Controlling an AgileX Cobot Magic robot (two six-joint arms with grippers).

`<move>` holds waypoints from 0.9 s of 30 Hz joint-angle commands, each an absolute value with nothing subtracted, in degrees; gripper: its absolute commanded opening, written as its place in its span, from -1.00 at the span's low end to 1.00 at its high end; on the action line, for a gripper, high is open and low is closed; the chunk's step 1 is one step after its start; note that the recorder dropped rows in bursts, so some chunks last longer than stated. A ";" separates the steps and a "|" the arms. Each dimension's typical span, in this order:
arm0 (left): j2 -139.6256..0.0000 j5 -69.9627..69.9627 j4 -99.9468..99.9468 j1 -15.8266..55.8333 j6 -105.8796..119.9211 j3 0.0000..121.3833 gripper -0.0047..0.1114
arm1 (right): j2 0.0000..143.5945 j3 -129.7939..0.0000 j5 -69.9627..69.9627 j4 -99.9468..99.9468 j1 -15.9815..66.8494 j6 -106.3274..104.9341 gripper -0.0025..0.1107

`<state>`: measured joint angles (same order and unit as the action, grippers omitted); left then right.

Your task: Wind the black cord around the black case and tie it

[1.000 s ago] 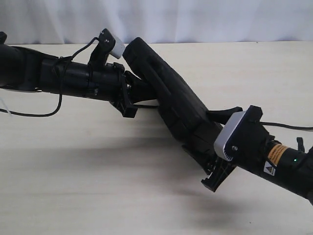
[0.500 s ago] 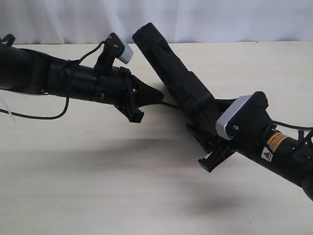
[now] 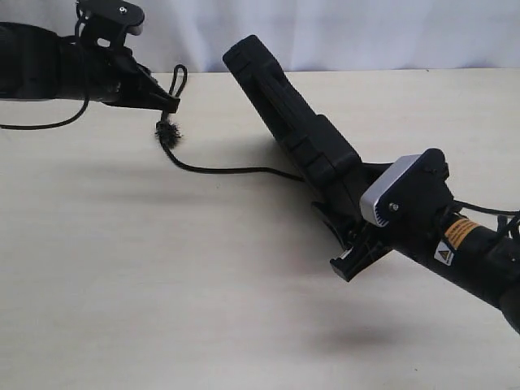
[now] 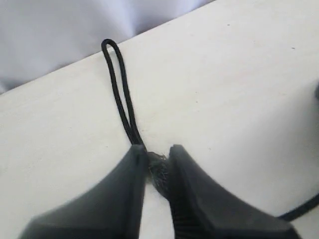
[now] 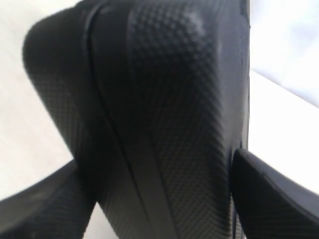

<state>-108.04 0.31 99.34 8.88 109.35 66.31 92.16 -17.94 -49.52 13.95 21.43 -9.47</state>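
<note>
A pale cream table is stretching across the whole scene, its matte top showing a faint grain. Beyond the left fingers, a white cloth is hanging in soft folds along the table's far edge. Soft, even light is spreading over everything, and blurred grey shadows are lying on the tabletop below the right fingers.

The flat matte black plastic case carries a fine dimpled grid across its faces. The thin black braided cord ends in a fuzzy dark tuft. The flat tabletop is pale cream with faint grain streaks, and the draped cloth backdrop is bluish white. A small yellow-orange sticker label marks the black right arm.
</note>
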 commanded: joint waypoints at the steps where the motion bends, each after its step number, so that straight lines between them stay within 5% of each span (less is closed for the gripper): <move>1: -112.77 9.37 99.95 9.05 106.77 70.99 -0.42 | 92.19 -17.96 -46.75 12.52 21.47 -8.12 -0.88; 7: -115.35 -1.11 99.95 8.79 112.68 72.83 -0.46 | 92.19 -17.96 -46.75 12.52 21.47 -8.12 -0.88; 12: -115.35 -16.96 98.19 8.56 108.55 72.98 -0.80 | 92.19 -17.96 -46.63 12.52 21.47 -8.12 -0.88; 19: -116.15 -40.22 40.48 7.74 64.29 80.32 -0.86 | 92.19 -17.96 -46.63 12.52 21.47 -8.12 -0.88; 24: -117.27 -32.92 6.63 7.52 17.14 84.77 -0.85 | 92.19 -17.96 -46.37 12.66 21.47 -8.12 -0.88; 27: -119.12 -26.94 1.96 6.02 8.15 84.77 -0.85 | 92.19 -17.96 -46.37 12.66 21.47 -8.12 -0.88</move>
